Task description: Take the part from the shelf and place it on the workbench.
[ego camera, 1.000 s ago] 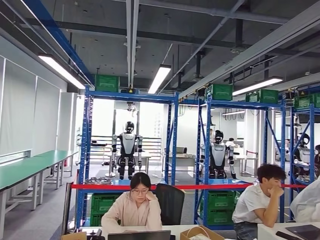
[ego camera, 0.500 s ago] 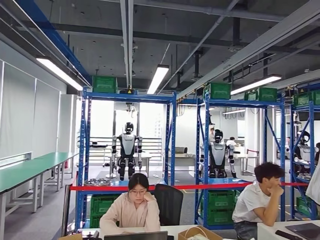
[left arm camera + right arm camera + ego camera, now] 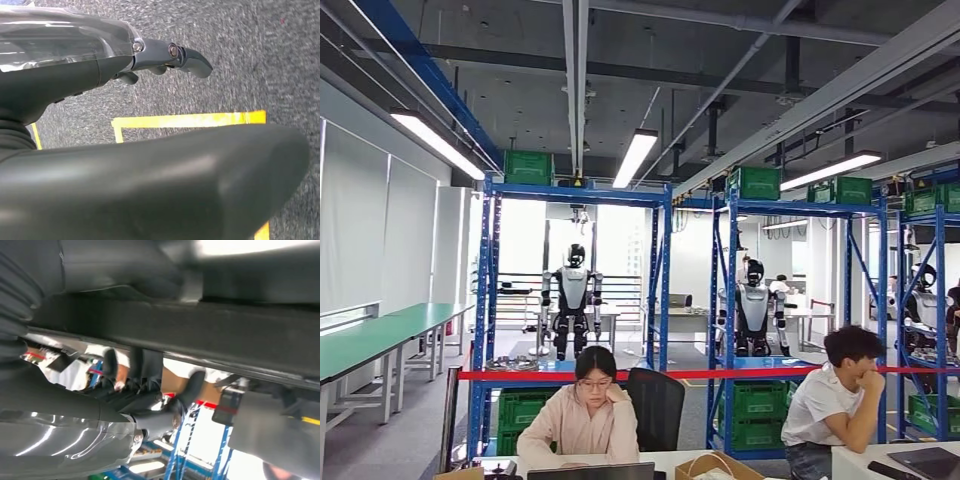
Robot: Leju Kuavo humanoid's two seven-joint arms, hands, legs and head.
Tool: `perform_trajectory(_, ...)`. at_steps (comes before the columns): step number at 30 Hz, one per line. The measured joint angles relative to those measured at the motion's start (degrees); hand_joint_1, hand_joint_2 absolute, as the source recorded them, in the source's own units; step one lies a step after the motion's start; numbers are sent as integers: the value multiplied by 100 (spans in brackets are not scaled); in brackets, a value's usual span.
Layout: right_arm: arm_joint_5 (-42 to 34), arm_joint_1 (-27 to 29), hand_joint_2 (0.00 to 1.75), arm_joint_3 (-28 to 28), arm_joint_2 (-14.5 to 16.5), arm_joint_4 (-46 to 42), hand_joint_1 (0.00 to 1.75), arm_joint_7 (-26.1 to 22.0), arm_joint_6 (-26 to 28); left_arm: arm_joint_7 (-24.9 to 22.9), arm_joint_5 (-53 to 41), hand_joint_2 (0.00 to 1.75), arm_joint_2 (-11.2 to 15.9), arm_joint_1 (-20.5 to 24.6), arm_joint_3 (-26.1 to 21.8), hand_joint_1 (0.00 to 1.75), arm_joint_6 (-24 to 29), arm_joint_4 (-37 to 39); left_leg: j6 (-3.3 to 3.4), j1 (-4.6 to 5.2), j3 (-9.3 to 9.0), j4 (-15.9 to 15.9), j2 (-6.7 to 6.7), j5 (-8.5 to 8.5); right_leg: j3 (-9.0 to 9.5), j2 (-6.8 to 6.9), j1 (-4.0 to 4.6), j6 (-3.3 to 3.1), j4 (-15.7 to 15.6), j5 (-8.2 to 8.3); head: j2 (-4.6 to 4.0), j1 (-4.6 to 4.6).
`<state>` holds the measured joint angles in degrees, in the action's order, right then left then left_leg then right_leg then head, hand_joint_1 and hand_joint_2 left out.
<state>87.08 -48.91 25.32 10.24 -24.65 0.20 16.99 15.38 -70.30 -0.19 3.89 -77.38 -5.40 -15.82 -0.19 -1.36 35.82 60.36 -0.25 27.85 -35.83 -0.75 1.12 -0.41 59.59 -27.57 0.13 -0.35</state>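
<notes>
The blue shelf (image 3: 575, 192) stands ahead beyond a red tape line, and flat metal parts (image 3: 512, 363) lie on its lower level. My left hand (image 3: 151, 55) hangs over grey carpet with its fingers (image 3: 188, 56) stretched out, holding nothing. My right hand (image 3: 151, 405) points forward toward the shelves. Its dark fingers (image 3: 190, 387) are loosely bent, and only background shows in the gap under the thumb (image 3: 188, 330). That view is blurred.
Two people sit at desks (image 3: 652, 462) between me and the shelves, one in pink (image 3: 584, 420) and one in white (image 3: 833, 400). Red barrier tape (image 3: 697, 374) runs across. Green workbenches (image 3: 373, 340) line the left wall. Other robots (image 3: 573, 300) stand behind the shelves. Yellow floor tape (image 3: 188, 120) lies below my left hand.
The whole picture has slid slightly left, so the camera has moved. A white-clothed figure at the right edge has left the view. The seated people stay put.
</notes>
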Motion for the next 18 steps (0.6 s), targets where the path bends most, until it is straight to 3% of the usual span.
perform_trajectory(2, -46, 5, 0, -44, 1, 7, 0, -68, 7, 25, -4, 0, 1, 3, 16, 0, 0, 1, 48, -21, -14, -15, 7, -14, -89, 5, -21, 66, 242, -175, 0, 0)
perform_trajectory(5, -114, 52, 0, -128, 0, 21, 0, -168, 20, 64, -9, 0, 11, 12, 25, 0, 5, 1, 74, -24, -21, -16, 9, -11, -552, 17, -83, 153, 1278, -666, 0, -1)
perform_trajectory(6, -134, 84, 0, -150, -2, 28, 0, -202, 28, 69, -11, 0, 14, 11, 25, 0, 12, 1, 74, -23, -23, -15, 9, -10, -672, 20, -98, 169, 1525, -728, 0, -1)
perform_trajectory(7, -158, 114, 0, -169, -2, 33, 0, -246, 41, 74, -13, 0, 16, 9, 25, 0, 22, 2, 73, -24, -26, -15, 8, -9, -692, 22, -109, 177, 1557, -679, 0, -1)
perform_trajectory(8, -184, 137, 0, -189, -1, 35, 0, -299, 55, 78, -15, 0, 18, 8, 25, 0, 33, 2, 70, -24, -34, -15, 7, -7, -608, 25, -117, 176, 1369, -533, 0, -1)
perform_trajectory(10, -240, 152, 0, -227, 5, 30, 0, -427, 92, 90, -20, 0, 19, 11, 26, 0, 50, 2, 53, -22, -53, -17, 4, 3, -234, 30, -116, 159, 599, -161, 0, 1)
perform_trajectory(12, -381, 173, 0, -265, 16, -6, 0, -658, 132, 104, -34, 0, 22, 13, 27, 0, 51, 2, 15, -18, -61, -25, 3, 9, 19, 31, -88, 122, 68, -1, 0, 1)
perform_trajectory(16, -1166, 297, 0, -381, 42, -282, 0, -1541, -56, 128, -52, 0, 30, -3, 27, 0, 45, 2, -100, -48, -64, -27, 5, 56, 78, 25, -57, -22, -85, 34, 0, 2)
perform_trajectory(18, -1966, 355, 0, -459, 59, -576, 0, -2154, -476, 134, -53, 0, 41, -3, 27, 0, 35, 2, -107, -42, 95, 350, 7, 318, 101, 38, -69, -98, -142, 67, 0, 2)
